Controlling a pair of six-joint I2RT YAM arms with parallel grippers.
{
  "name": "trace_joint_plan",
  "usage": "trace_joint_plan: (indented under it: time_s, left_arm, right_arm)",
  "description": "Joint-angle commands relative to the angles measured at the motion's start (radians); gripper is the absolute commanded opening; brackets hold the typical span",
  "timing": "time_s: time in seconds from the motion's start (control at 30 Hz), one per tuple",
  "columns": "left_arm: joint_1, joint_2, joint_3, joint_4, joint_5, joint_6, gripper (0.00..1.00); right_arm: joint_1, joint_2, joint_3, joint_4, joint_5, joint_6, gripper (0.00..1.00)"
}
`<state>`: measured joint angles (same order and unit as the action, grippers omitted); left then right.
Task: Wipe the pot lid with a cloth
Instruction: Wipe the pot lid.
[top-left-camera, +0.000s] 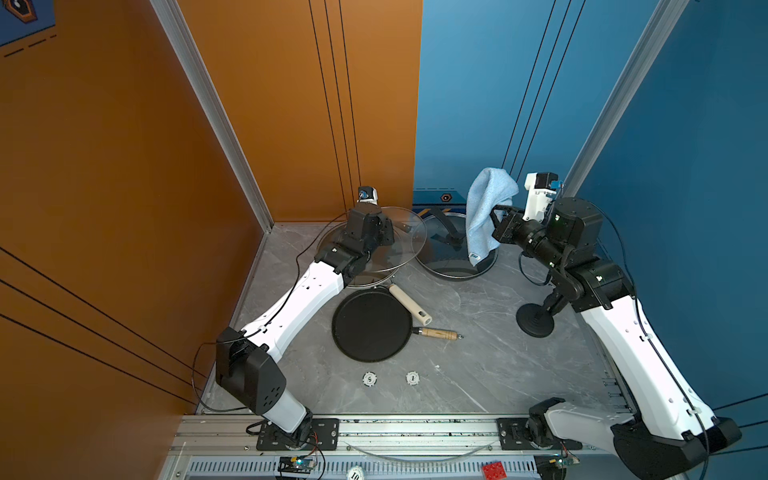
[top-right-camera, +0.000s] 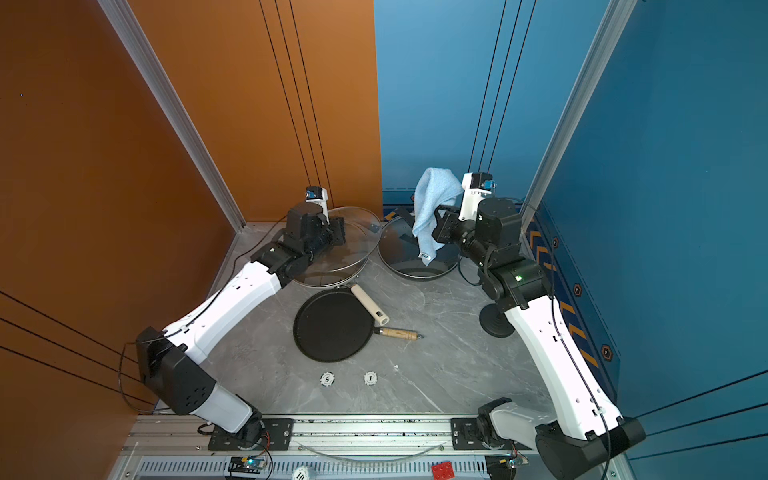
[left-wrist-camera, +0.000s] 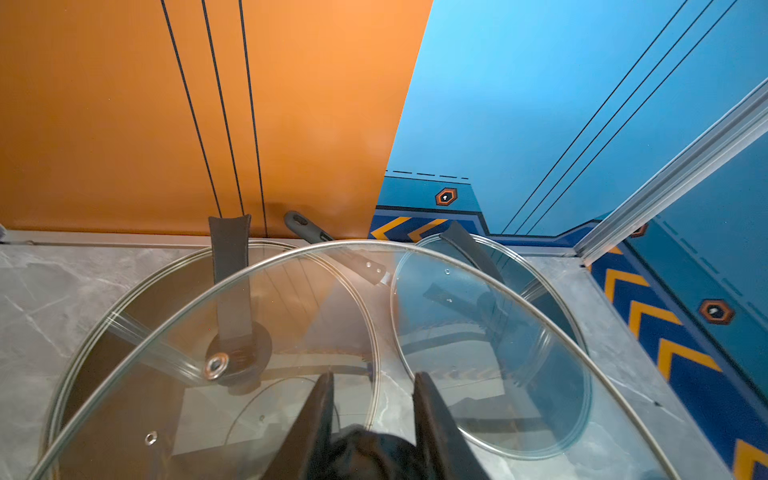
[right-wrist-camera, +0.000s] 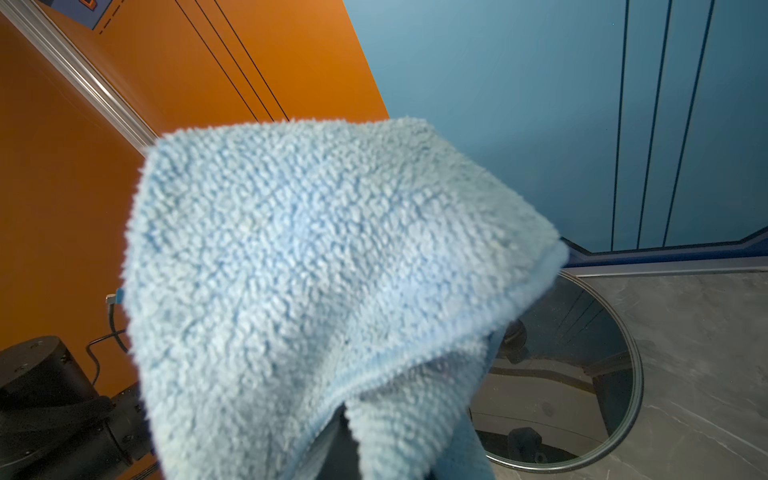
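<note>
Glass fills the left side. The pot lid (top-left-camera: 399, 249) is off the table and tilted, held by the left gripper (left-wrist-camera: 374, 376), whose two dark fingers close on a black lump at the lid's middle. The left wrist view cuts that lump off at its edge, so its shape is hard to make out, and in both top views the arm's own wrist hides the grip. Under the raised lid lies a second glass lid (left-wrist-camera: 137, 316) with a black strap handle, resting low on the grey table (top-left-camera: 478, 353).

Just in front is a flat black pan (top-left-camera: 370, 324) with a wooden handle, and a cream handle (top-left-camera: 409, 305) lies at its rim. Nearer the rail, a white chip (top-left-camera: 369, 378) is marked "5" and a second chip (top-left-camera: 412, 377) is marked "1". A third chip (top-left-camera: 355, 473), marked "10", is cut by the lower edge.

Right of centre sits a lidded pan (top-left-camera: 449, 270). Over it hangs the cloth (top-left-camera: 486, 203), light blue and fluffy, pinched in the closed jaws of the right gripper (top-left-camera: 495, 218) and clear of the table. Its small white label (top-left-camera: 475, 257) dangles at the lowest corner, with dark print too small to read. In the right wrist view the cloth covers the fingers almost altogether.
</note>
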<state>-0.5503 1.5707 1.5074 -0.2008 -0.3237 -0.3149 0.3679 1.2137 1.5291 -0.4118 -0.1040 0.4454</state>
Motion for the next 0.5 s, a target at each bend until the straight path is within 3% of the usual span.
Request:
trace_joint_plan:
  time_s: [0.0, 0.3, 0.47]
  left_arm:
    - [-0.019, -0.054, 0.015, 0.207, -0.096, 0.137, 0.31]
    - [-0.05, -0.067, -0.037, 0.318, -0.064, 0.224, 0.31]
    - [-0.082, -0.067, -0.056, 0.388, -0.061, 0.301, 0.31]
  right_arm:
    - [0.038, 0.036, -0.012, 0.004, -0.05, 0.024, 0.0]
    - [0.176, 0.248, 0.188, -0.194, -0.245, 0.028, 0.0]
    - [0.201, 0.304, 0.216, -0.214, -0.332, 0.054, 0.0]
